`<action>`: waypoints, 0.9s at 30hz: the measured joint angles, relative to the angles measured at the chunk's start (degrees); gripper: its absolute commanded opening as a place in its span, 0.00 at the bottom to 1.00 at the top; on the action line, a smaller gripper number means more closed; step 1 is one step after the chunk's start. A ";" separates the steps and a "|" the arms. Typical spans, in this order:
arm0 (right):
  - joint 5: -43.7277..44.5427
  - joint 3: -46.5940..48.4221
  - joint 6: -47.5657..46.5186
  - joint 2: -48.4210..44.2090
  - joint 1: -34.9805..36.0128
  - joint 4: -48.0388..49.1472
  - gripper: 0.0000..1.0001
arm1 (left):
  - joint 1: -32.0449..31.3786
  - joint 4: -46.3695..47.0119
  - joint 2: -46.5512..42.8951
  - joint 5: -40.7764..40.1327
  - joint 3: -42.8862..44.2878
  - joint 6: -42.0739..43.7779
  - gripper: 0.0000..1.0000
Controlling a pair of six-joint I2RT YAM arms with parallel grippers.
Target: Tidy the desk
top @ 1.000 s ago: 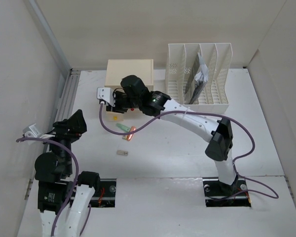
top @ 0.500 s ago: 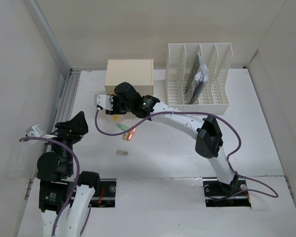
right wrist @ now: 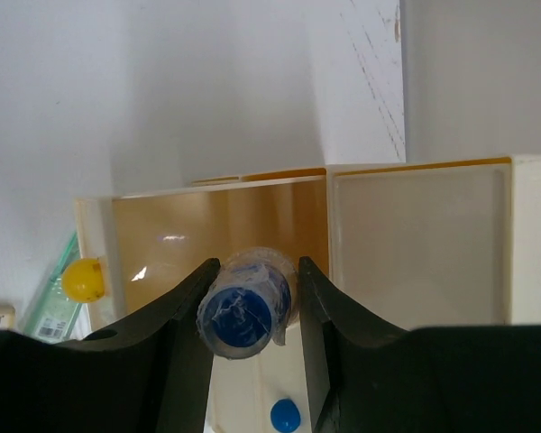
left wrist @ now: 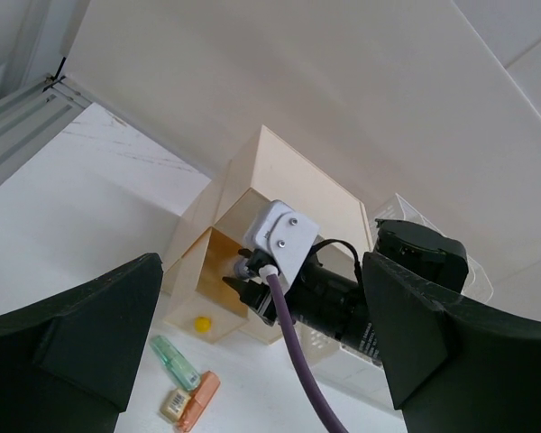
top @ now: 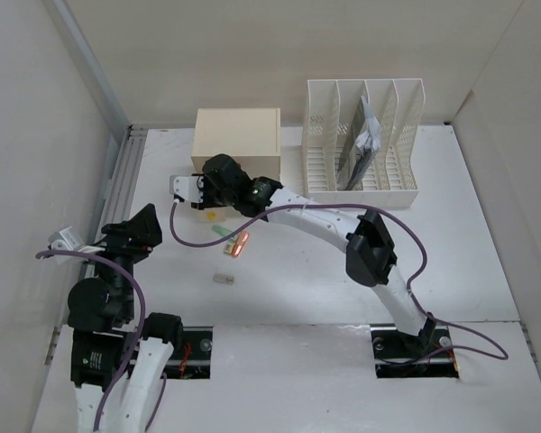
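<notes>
Right wrist: fingers (right wrist: 158, 352) pinched on blue-ended tube (right wrist: 245, 305) at open drawer (right wrist: 207, 225).

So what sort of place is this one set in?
Probably a lab test cell staged as an office: a white desk walled by pale panels, two robot arms bolted at its near edge, plus a slotted file rack and a cream drawer box.

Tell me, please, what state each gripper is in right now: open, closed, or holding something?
Left gripper: open, nothing between its fingers.
Right gripper: closed on a small blue-ended tube.
</notes>
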 measured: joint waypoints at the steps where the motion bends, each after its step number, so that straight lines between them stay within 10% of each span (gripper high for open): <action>1: 0.28 0.00 -0.15 0.09 0.00 0.02 0.34 | 0.00 -0.04 -0.09 0.02 -0.07 0.00 0.91; 10: 2.75 0.70 -1.25 0.09 0.00 0.50 0.72 | 0.00 -0.20 -0.70 0.02 -0.09 -0.11 0.91; 27: -7.41 1.84 4.42 -7.30 0.07 -4.31 0.73 | 0.00 -0.28 -1.03 0.15 -0.92 -0.57 0.91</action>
